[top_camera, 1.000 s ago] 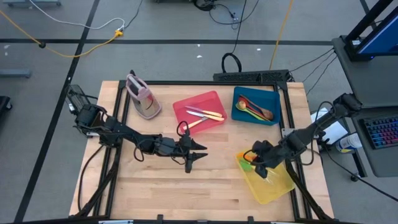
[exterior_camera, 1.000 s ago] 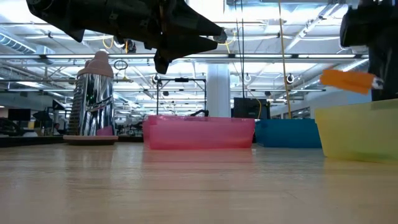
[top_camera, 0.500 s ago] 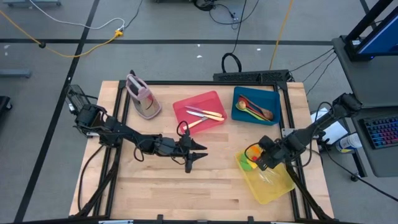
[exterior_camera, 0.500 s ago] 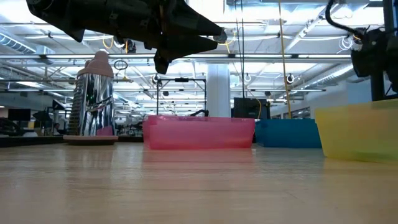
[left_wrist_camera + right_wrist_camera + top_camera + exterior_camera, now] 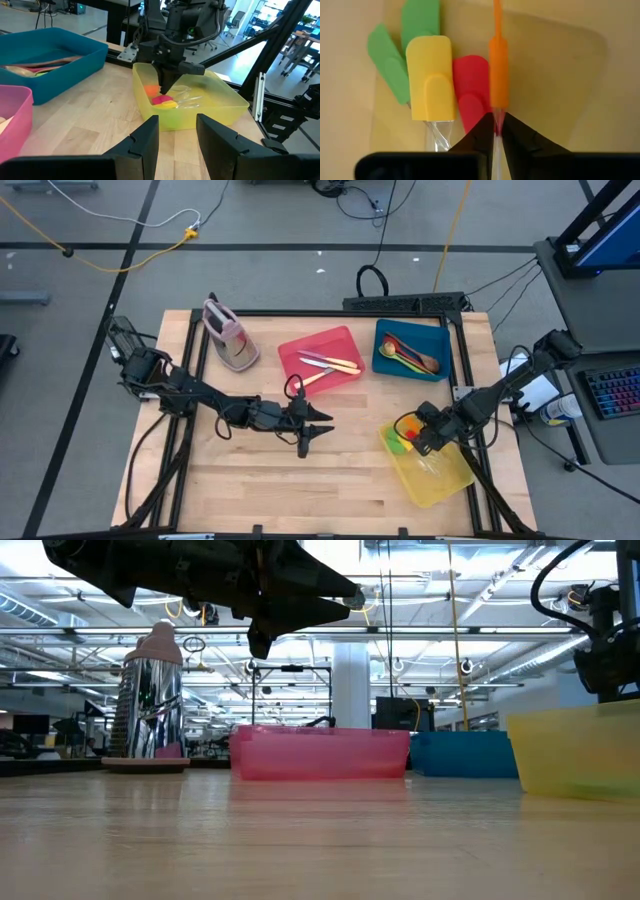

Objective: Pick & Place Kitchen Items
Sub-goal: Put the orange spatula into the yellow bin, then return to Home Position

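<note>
My right gripper [image 5: 412,442] reaches steeply down into the yellow tray [image 5: 440,480] at the table's right, shut on an orange-headed spatula [image 5: 498,55] with a clear handle. Beside it in the tray lie a yellow-headed [image 5: 430,75], a red-headed [image 5: 470,90] and two green-headed [image 5: 390,60] spatulas. The left wrist view shows the right gripper [image 5: 167,87] from across the table, with the orange head [image 5: 151,90] below the tray's rim. My left gripper [image 5: 305,435] hovers open above mid-table, holding nothing. My right gripper pinches the spatula's clear handle [image 5: 496,131] between its two fingers, just behind the orange head. The fingers come from above, pointing steeply down. The head stands edge-on, low inside the tray next to the red head; whether it rests on the tray floor, I cannot tell.
A red tray [image 5: 300,345] holding cream-handled knives and a blue tray [image 5: 440,340] holding spoons stand at the far middle and far right. A pink-handled metal box grater stands at the far left. Bare wood lies along the near edge.
My right gripper has gone down into the yellow tray with the orange spatula and has rolled at the wrist. The orange head, above the tray's rim a second ago, is now below it and turned edge-on.
</note>
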